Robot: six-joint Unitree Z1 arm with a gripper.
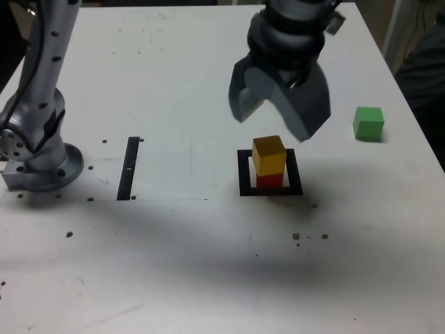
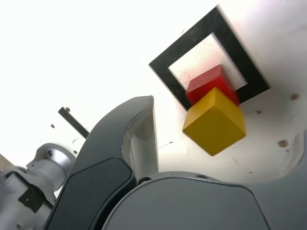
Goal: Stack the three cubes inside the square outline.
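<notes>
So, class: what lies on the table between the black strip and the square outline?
Nothing: in the exterior view the table between the strip and the outline is bare white surface.

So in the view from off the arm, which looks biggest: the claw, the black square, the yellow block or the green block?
1. Claw, though it hangs nearer the camera.
2. Black square.
3. Yellow block and green block: too alike to rank.

No words, numbers, labels or signs to read anywhere. Not on coloured blocks, not on black tape square, not on white table, not on grey robot arm.
</notes>
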